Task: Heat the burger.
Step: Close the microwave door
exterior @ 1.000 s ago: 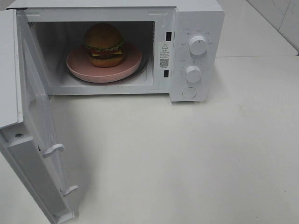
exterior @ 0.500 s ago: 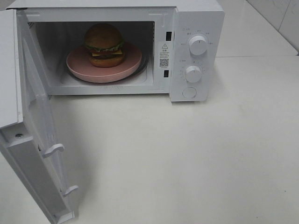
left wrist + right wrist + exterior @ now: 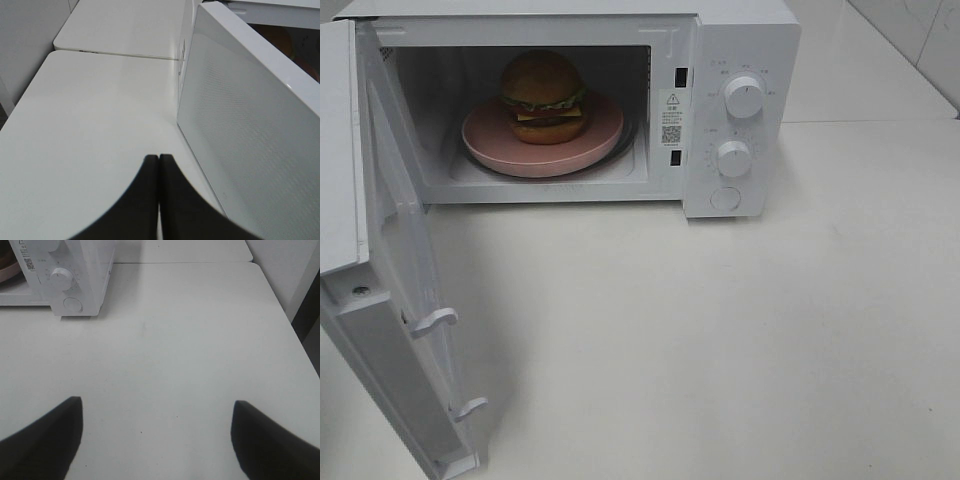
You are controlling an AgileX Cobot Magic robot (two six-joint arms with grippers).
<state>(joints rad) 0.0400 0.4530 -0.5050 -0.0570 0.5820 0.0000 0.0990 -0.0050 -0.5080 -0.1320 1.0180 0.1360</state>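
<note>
Presently, the left fingers (image 3: 144, 205) are being held pressed flat against each other, with no gap showing and nothing being gripped between them. They are being kept low over the desk (image 3: 90, 125), just beside the outer face of the microwave's open door (image 3: 245, 135); whether the door is being touched cannot be told. The right fingers (image 3: 45, 440) are being held spread wide apart, with only bare desk being seen between them and nothing being grasped or touched.

Against the earlier high views, nothing is being seen to shift. The burger (image 3: 542, 95) is being left where it was, on the pink plate (image 3: 550, 165) inside the microwave (image 3: 750, 40), and the door is being left swung wide open at the same angle.

Neither arm is being shown in the high view. The left arm is being pointed along the door's outer face toward the back of the desk. The right arm is being aimed across open desk, well apart from the microwave, whose control panel (image 3: 75, 280) is being caught at one corner of its wrist view.
</note>
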